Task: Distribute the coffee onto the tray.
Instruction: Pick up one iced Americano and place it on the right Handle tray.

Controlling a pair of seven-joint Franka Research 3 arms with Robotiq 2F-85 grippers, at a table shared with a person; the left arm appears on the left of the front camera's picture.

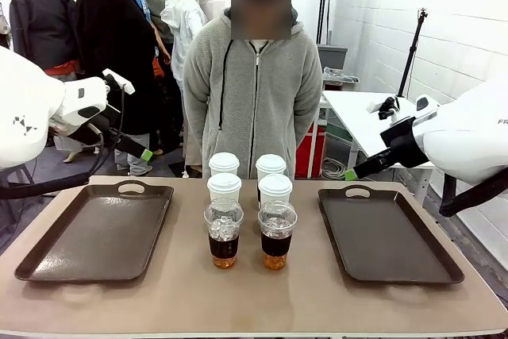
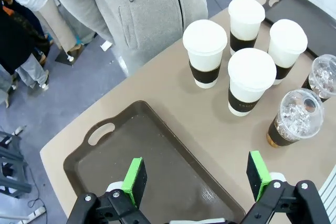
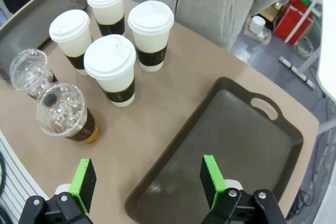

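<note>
Four white paper cups and two clear iced cups stand clustered on the table, between left tray and right tray. The dark bands carry faint print, unreadable. The right arm lettering is cut off at "FR". Left gripper and right gripper: jaws spread wide, nothing between them.

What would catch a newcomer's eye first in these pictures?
Six cups cluster mid-table: four white lidded paper cups behind two clear iced drinks. A dark left tray and right tray flank them, with the left gripper and right gripper open above each. A person in a grey hoodie stands at the far edge.
</note>
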